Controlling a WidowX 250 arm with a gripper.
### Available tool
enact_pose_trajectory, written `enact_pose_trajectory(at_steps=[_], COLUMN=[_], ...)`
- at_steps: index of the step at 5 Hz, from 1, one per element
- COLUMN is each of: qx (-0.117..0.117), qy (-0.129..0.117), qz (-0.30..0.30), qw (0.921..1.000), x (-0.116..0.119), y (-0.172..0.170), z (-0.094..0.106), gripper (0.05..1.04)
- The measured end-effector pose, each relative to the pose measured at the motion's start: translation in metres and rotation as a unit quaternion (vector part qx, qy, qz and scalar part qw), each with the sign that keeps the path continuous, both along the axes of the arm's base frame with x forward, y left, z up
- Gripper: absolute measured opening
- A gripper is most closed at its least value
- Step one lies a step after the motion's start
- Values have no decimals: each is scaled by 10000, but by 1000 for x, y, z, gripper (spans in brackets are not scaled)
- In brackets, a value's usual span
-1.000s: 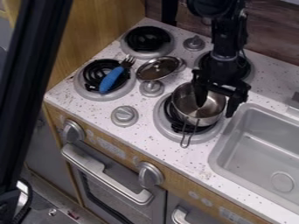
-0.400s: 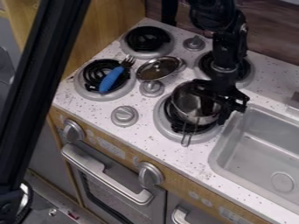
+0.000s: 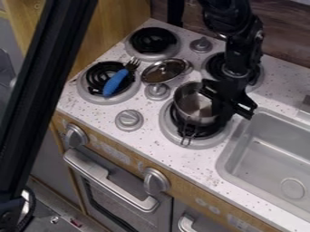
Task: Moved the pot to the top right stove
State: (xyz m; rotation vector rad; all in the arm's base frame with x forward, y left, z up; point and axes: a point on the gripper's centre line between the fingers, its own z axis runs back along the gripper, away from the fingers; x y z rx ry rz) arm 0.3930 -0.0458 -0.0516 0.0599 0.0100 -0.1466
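The black gripper (image 3: 223, 111) is at the right side of the silver pot (image 3: 192, 103), shut on the pot's rim and wall and hiding part of them. The pot is over the front right burner (image 3: 195, 144), its wire handle towards the counter's front edge. Whether its base touches the coil, I cannot tell. Behind it, the back right burner (image 3: 212, 65) is partly hidden by the arm.
A metal lid (image 3: 163, 71) lies between the burners. A blue-handled fork (image 3: 115, 82) rests on the front left burner (image 3: 88, 93). The back left burner (image 3: 152, 41) and knobs stand beyond, with the sink (image 3: 272, 158) at the right.
The gripper has closed from an open stance around the pot's right wall. The pot and its handle have shifted slightly left and up in the view.
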Motion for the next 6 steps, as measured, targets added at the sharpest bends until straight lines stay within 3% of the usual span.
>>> enact_pose_trajectory(at_steps=[1,2,3,5,6], qx=[58,110,118,108,126], qy=[-228,-756,-1383,-1553,-1562], qz=[-383,-1147,-1685,-2076,-2127], qw=[9990,9905,9759,9657,9645], x=[7,31,63,107,120], y=[2,1,-4,-8,-7], z=[0,10,32,20,15], gripper=[79,77,70,70,70])
